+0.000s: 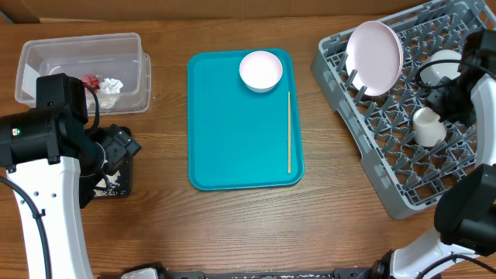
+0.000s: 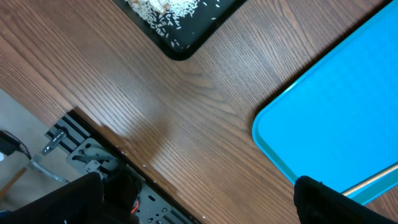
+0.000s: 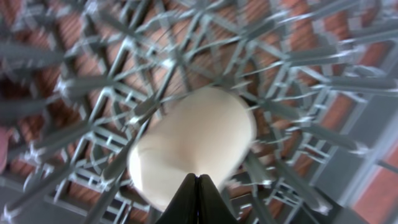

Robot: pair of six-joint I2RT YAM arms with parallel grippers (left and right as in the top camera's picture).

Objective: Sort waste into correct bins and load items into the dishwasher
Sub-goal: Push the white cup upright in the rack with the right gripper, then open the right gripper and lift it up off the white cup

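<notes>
Wood-grain counter fills the overhead view, with a teal tray in the middle.

The left jaws stand wide apart and hold nothing; only bare counter lies between them. Ahead of them, in the left wrist view, is a corner of the black tray scattered with rice crumbs. Off to one side of them are the rounded corner of the teal tray and the end of the wooden stick. From overhead the black tray shows only partly from under the left arm. Farther beyond the left jaws, the clear tub holds the red wrapper and the white napkin.

The right jaws are pressed together with nothing between them. Just past their tips the white cup lies among the pegs of the dish rack. The picture is blurred, so whether the tips touch the cup cannot be told. Overhead, that cup sits in the dish rack right beside the right wrist. Farther from those jaws, the pale plate stands on edge in the rack. A second bowl rests in the rack next to the right arm.

Well away from both pairs of jaws, the pink bowl sits on the teal tray's far corner. The stick lies along the tray's edge nearest the rack.
</notes>
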